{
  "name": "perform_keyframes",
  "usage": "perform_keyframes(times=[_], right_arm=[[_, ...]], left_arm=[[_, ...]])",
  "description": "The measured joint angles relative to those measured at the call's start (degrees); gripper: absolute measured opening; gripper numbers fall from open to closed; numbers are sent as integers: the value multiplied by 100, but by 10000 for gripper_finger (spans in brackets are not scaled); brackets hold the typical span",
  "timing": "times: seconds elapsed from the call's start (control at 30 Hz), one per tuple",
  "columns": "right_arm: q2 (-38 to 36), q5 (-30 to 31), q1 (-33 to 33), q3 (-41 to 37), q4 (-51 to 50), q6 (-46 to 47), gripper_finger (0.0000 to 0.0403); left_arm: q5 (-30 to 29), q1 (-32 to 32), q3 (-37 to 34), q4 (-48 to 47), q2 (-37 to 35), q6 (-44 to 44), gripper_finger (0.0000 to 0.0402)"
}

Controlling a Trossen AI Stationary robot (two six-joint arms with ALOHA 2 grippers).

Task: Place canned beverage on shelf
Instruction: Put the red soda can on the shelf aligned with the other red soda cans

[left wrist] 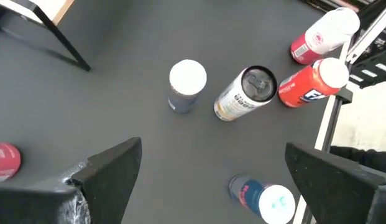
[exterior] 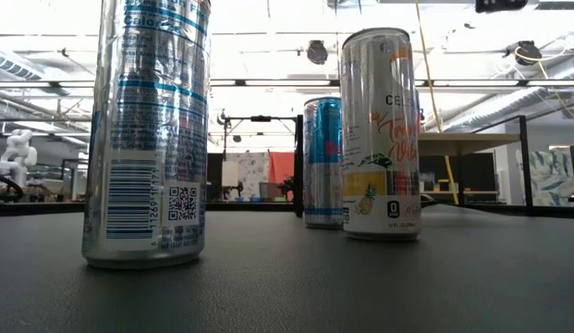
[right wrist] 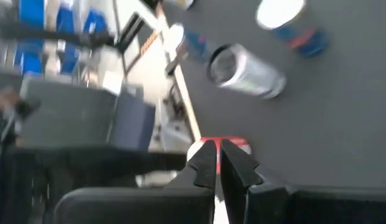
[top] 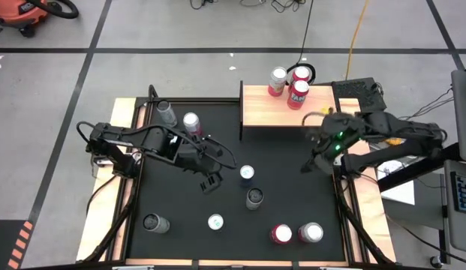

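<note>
The shelf [top: 272, 112], a light-wood board on a black frame, stands at the table's far edge with three cans around its middle, among them a red one [top: 297, 94]. Several more cans stand on the black mat, such as a blue can [top: 246, 175] and a dark-topped can [top: 254, 198]. My left gripper [top: 211, 182] hangs open above the mat just left of these two. They show beyond its fingers as the blue can [left wrist: 188, 84] and the dark-topped can [left wrist: 245, 93]. My right gripper [top: 311, 165] hovers shut and empty near the mat's right edge, in front of the shelf.
Two cans [top: 166, 112] [top: 190, 121] stand at the far left of the mat. More stand along the near edge, among them a red can [top: 281, 234] and a silver can [top: 311, 232]. In the low view, tall cans [exterior: 148, 129] [exterior: 379, 134] stand close to the camera. Wooden strips border the mat.
</note>
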Motion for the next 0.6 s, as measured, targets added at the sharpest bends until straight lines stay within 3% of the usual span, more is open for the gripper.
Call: perform_keyframes(times=[0.33, 0.47, 0.6], right_arm=[[1175, 1402, 1997, 692, 57, -119, 0], [1670, 1668, 2627, 810, 83, 14, 4], [2051, 1857, 3160, 816, 208, 205, 32]], left_arm=[[4, -35, 0, -10, 0, -155, 399], [-66, -55, 0, -19, 0, -153, 399], [-129, -42, 0, -22, -2, -151, 399]])
